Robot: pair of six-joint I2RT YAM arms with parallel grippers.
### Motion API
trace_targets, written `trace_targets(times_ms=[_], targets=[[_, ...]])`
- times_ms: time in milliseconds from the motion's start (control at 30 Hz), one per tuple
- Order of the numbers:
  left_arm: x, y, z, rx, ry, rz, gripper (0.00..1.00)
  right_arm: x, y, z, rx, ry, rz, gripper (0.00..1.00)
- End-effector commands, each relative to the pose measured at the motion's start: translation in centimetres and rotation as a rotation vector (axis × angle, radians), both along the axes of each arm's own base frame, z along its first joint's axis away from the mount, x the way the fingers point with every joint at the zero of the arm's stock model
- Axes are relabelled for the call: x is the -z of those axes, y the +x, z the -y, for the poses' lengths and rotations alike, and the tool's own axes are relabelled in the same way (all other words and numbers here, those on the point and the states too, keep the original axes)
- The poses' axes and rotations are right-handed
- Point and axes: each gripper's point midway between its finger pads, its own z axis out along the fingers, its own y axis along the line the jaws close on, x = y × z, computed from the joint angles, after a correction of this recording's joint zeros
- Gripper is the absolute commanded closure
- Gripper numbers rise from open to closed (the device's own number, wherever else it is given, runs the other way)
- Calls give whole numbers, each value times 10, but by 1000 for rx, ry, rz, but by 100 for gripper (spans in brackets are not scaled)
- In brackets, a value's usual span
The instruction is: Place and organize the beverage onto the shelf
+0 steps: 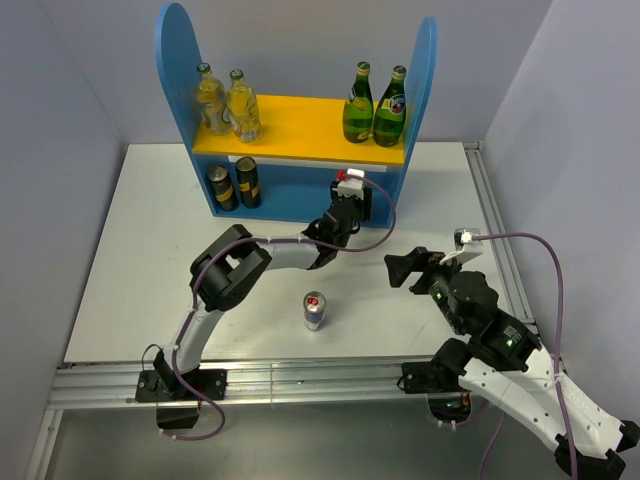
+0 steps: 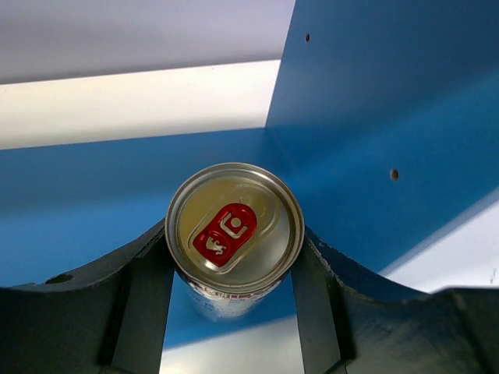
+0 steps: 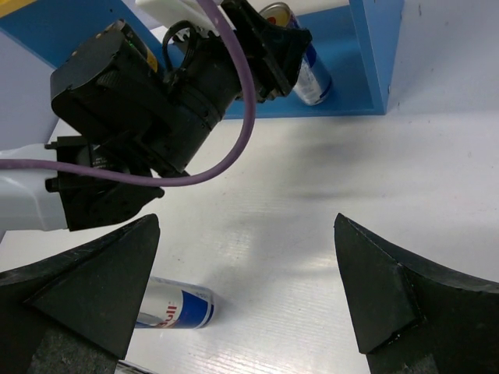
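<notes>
On the left of the shelf (image 1: 176,60), the two pale-yellow bottles (image 1: 228,102) stood upright and side by side on the yellow board (image 1: 300,120). The two dark cans (image 1: 234,184) stood as a pair directly beneath them on the lower level. Like had been set with like, which reads as the sorting the task asks for.

Further right, a loose silver can (image 1: 314,311) stood upright on the table (image 1: 130,280), well apart from the shelf and between the two arms. It appeared to be waiting its turn, where either arm could reach it.

The left gripper (image 1: 349,203) was reached into the lower right bay, its jaws partly closed on the held silver can (image 2: 234,227). One finger (image 2: 140,304) pressed each flank just below the rim, so the can hung upright and its red tab faced the wrist camera. It sat close to the right side panel — probably to leave room beside it for its twin. Whether its base already rested on the blue floor could not be told.

Above that bay, two green bottles (image 1: 374,105) stood together at the right end of the yellow board.

The right gripper (image 1: 403,268) hovered over the bare table with its fingers (image 3: 86,296) spread wide and nothing between them — likely held back so as not to crowd the left arm.
</notes>
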Motion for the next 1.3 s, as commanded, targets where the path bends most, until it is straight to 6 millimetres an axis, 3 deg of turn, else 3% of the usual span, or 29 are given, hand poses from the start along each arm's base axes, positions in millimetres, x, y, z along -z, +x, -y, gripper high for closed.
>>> trace_targets(times_ms=[0,67,133,233,433,467,700,767,800,833,900,1100,1133,1233,1267], targets=[[-58,13,10,-36,-111,112,100,-5,1,-1,1,18,25,0],[-56,17,11,-46,-104,104,96,-5,1,-2,-4,18,26,0],[-52,18,14,-39,-90,91,85,-5,1,-2,-3,17,26,0],[-50,17,16,-29,-88,85,46,-5,1,-2,-1,19,26,0],[-52,16,16,-22,-84,81,5,-5,1,-2,-1,18,24,0],[-52,16,16,-23,-80,79,2,-4,1,-1,2,16,24,0],[-68,7,7,-28,-92,85,1,-4,1,-1,2,15,23,0],[-80,-4,1,-29,-95,86,1,-4,1,-2,0,14,23,0],[-73,-9,-3,-29,-73,71,1,-4,1,-2,1,15,23,0],[-89,-19,-3,-19,-85,80,1,-5,1,-2,0,15,24,0],[-93,-28,-7,-15,-71,69,1,-4,1,-2,-1,13,22,0],[-110,-75,-28,-12,-1,10,1,-4,1,-2,-3,10,20,0],[-117,-90,-35,-2,2,-1,1,-3,1,-2,0,9,18,0],[-100,-124,-64,-16,61,-85,1,-4,1,-2,-1,12,18,0],[-86,-136,-75,-23,90,-141,2,-4,1,-2,-1,10,19,0]])
